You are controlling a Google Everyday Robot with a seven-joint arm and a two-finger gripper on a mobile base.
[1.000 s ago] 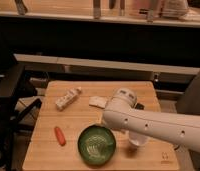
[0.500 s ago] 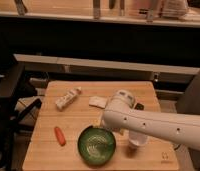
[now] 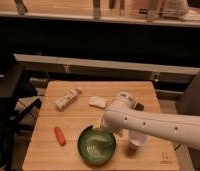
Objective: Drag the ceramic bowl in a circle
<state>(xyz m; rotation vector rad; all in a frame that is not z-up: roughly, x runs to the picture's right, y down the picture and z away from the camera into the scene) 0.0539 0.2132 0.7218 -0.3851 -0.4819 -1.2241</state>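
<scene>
Closest to the near edge of the pale wooden table, about midway along it, sits the ceramic bowl: wide, shallow, round and dark green, with a pale pattern of rings inside. It stands upright and flat on the wood.

To its left, apart from it, lies a small orange carrot-shaped piece, pointing roughly from near to far. On the bowl's other side, just beside its right rim, stands a small white cup, its upper part hidden behind the arm.

The gripper hangs at the bowl's far right rim, mostly tucked under the robot's thick white arm. Its jaws stand wide apart and nothing is seen clamped between them. Whether it touches the rim cannot be told. The arm itself reaches in from the right edge of the table and ends in a rounded joint over the table's middle.

Further back, a flat white packet lies near the middle. A pale oblong box lies at a slant toward the far left corner. A small dark object shows just right of the arm's joint.

Left of the table stands a black chair-like frame, and behind the table runs a long light-coloured counter.
</scene>
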